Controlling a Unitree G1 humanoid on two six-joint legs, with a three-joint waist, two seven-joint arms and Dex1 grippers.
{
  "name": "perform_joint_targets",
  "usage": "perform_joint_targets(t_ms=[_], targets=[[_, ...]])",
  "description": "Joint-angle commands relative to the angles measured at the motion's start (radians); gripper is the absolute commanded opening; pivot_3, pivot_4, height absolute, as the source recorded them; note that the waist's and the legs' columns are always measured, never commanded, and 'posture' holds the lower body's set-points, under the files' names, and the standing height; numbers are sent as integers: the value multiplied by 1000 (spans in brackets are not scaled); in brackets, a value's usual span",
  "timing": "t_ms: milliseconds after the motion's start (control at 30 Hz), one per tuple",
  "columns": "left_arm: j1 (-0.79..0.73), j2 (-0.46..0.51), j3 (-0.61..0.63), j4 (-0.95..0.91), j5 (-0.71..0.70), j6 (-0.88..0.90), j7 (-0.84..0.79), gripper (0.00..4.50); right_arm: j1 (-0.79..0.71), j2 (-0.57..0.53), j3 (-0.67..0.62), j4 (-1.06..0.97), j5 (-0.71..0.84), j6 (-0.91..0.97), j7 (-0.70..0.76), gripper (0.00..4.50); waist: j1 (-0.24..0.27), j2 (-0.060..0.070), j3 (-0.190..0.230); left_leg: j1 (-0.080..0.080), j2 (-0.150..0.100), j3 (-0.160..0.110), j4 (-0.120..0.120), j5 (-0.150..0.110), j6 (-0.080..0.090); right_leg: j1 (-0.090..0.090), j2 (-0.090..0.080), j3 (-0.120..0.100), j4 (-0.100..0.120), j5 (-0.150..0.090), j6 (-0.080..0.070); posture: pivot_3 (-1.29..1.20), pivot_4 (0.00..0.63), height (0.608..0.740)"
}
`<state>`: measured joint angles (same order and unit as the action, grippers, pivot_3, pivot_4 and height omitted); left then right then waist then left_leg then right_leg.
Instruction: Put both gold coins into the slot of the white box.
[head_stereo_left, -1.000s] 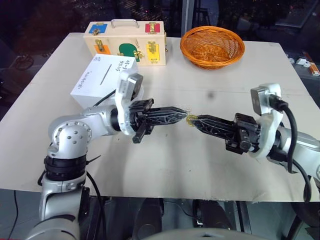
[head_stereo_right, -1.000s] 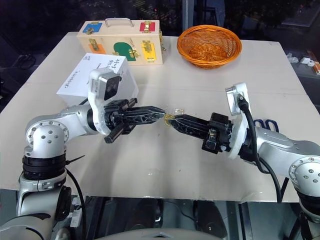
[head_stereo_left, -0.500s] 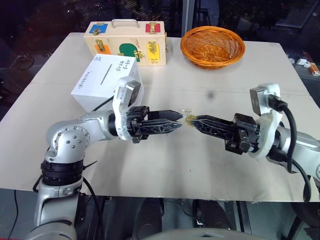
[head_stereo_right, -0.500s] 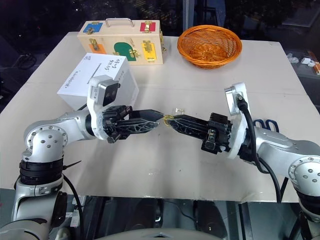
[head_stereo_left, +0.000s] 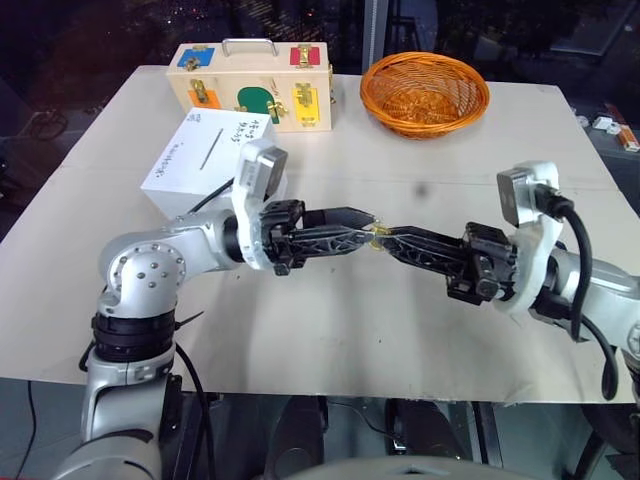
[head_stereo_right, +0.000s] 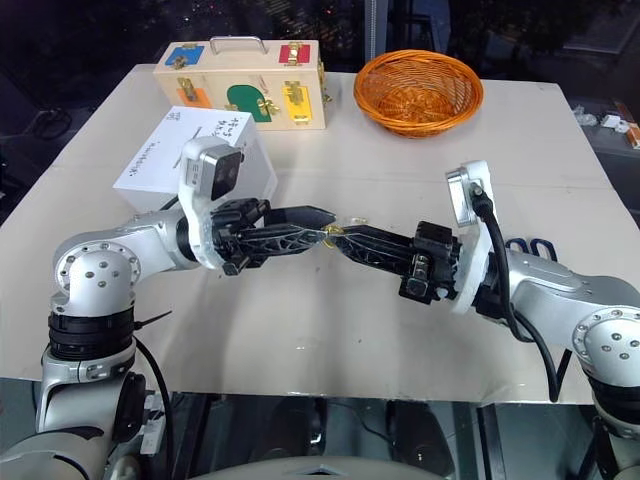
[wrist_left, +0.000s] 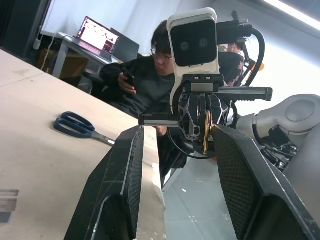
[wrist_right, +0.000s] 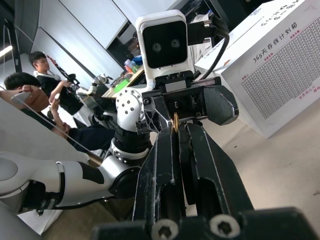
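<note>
A pale beige worktop (head_stereo_left: 330, 320) stands before dark windows, and the two claws meet tip to tip above its middle. The right claw (head_stereo_left: 383, 236) is pinched shut on a gold coin (wrist_left: 207, 131), a thin disc seen edge-on as a narrow yellow strip in the left wrist view and as a small gold glint between the tips in the head views. The left claw (head_stereo_left: 366, 227) stands parted, one finger to each side of that coin; whether its fingers touch the coin cannot be told. A second small clear piece (head_stereo_right: 357, 218) lies on the worktop just beyond the meeting tips. The white box (head_stereo_left: 205, 160), a cube with handwriting and a printed grid on one side, sits behind the left claw's wrist, its slot (head_stereo_left: 210, 152) a thin dark line on the top face, facing up and unobstructed. Bare worktop lies open between the claws and the near edge, and between them and the far items. Farther back than the box stands a wooden case (head_stereo_left: 252, 83) with coloured latches, and beyond the right claw an orange wicker basket (head_stereo_left: 425, 93), with nothing visible in it. Blue-handled scissors (head_stereo_right: 527, 247) lie behind the right arm near the worktop's right edge. A seated person (wrist_left: 145, 85) holding a phone shows in the left wrist view.
</note>
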<state>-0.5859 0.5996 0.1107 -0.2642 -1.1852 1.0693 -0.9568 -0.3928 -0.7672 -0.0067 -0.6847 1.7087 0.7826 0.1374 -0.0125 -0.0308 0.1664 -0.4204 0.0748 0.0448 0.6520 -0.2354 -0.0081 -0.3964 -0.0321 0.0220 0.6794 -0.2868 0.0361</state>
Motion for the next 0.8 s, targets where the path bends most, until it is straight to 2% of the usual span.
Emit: perform_joint_targets(t_ms=[33,100,133,200,233,333,767,800], targets=[[-14,-4,-5,-49,-42,14,6,2151,-25,10,0,-15,6,-5,13,0,0,0,0,0,0,0,0,0,0,0,0,0,0,0,0,0,150,726],[-14,-3,-4,-52,-46,17,10,2151,-26,8,-3,-12,6,-5,14,0,0,0,0,0,0,0,0,0,0,0,0,0,0,0,0,0,150,726],[-14,-3,-3,-53,-48,18,12,1932,-26,8,-5,-12,6,-5,15,0,0,0,0,0,0,0,0,0,0,0,0,0,0,0,0,0,150,726],[-17,-5,-5,-53,-52,20,15,1360,-28,8,-5,-10,6,-5,16,0,0,0,0,0,0,0,0,0,0,0,0,0,0,0,0,0,150,726],[-19,-5,-7,-52,-58,24,15,695,-31,10,-3,-10,6,-5,16,0,0,0,0,0,0,0,0,0,0,0,0,0,0,0,0,0,150,726],[-24,-7,-13,-48,-85,42,12,105,-40,21,12,-11,7,-2,18,0,0,0,0,0,0,0,0,0,0,0,0,0,0,0,0,0,150,726],[-29,-11,-7,-46,-124,81,27,105,-66,74,30,12,4,3,23,0,0,0,0,0,0,0,0,0,0,0,0,0,0,0,0,0,150,726],[-28,-12,-6,-45,-125,82,28,24,-66,76,25,14,5,3,29,288,0,0,0,0,0,0,0,0,0,0,0,0,0,0,0,0,150,726]])
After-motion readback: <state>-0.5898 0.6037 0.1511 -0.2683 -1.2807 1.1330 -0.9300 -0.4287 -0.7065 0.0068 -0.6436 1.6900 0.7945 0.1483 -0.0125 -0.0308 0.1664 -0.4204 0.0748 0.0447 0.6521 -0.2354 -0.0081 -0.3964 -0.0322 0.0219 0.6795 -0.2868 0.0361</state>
